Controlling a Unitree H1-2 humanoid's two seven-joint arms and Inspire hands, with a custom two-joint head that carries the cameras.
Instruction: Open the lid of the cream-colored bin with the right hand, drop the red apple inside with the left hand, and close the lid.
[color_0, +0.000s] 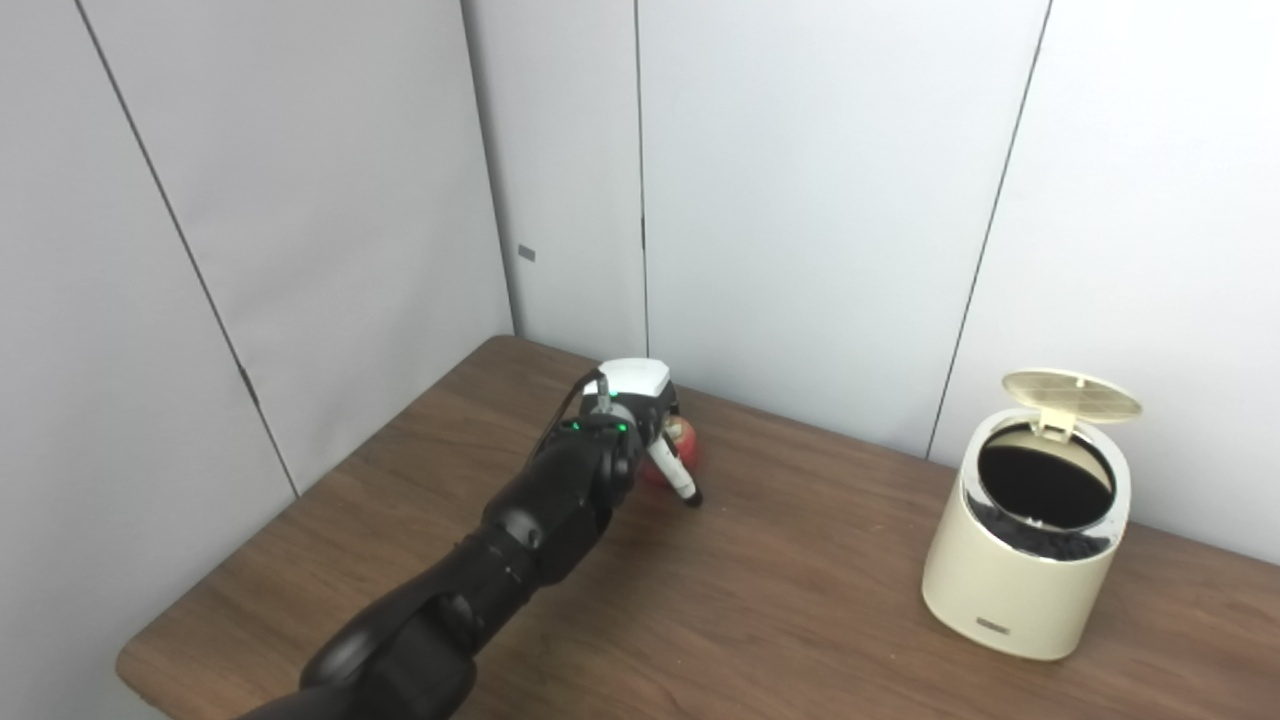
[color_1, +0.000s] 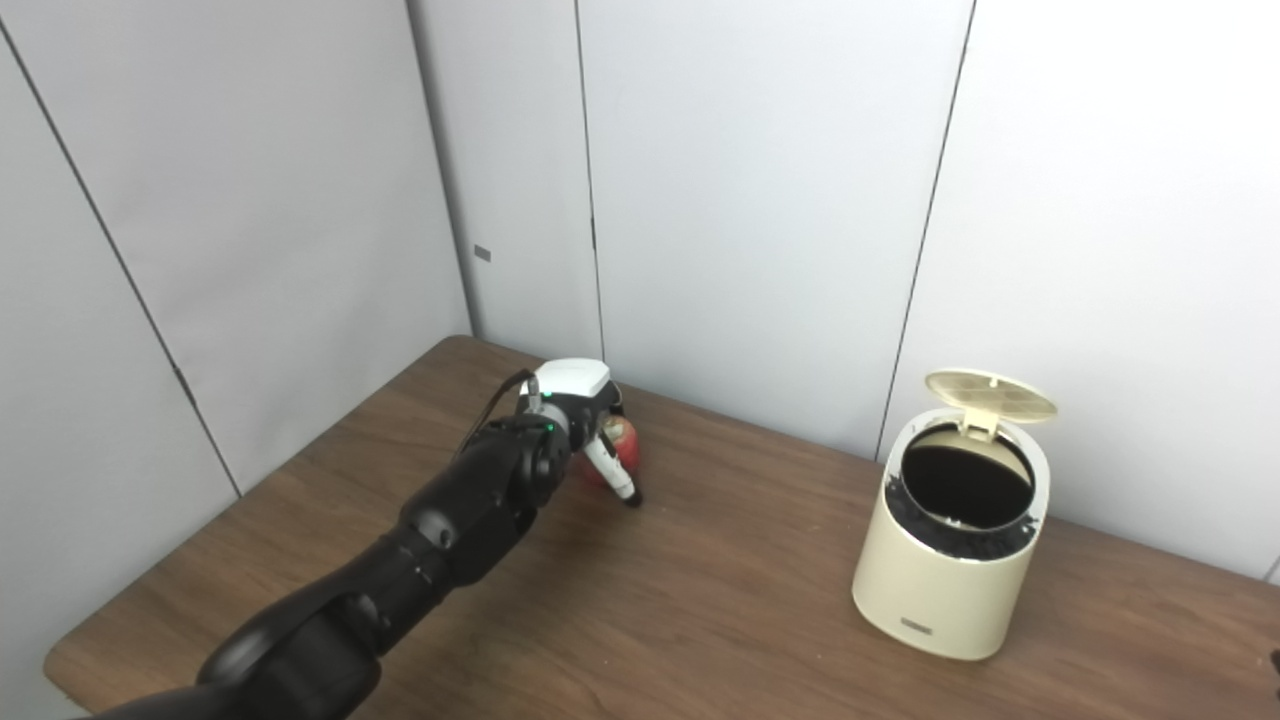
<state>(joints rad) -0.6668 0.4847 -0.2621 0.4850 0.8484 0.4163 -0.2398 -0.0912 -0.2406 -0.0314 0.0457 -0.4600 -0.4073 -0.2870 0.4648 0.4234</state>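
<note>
The red apple (color_0: 685, 441) lies on the brown table (color_0: 780, 600) near the back wall. My left hand (color_0: 648, 420) is down beside it, its white back facing up. The thumb (color_0: 676, 477) slants down to the right in front of the apple to the tabletop; the other fingers are hidden behind the hand. The hand looks open around the apple, and the apple rests on the table. The cream-colored bin (color_0: 1020, 580) stands at the right with its lid (color_0: 1071, 395) tipped up and its dark inside (color_0: 1045, 485) showing. My right hand is out of view.
Grey wall panels close off the back and left of the table. A wide stretch of bare tabletop lies between the apple and the bin (color_1: 940, 590). The table's front left corner (color_0: 135, 660) is rounded.
</note>
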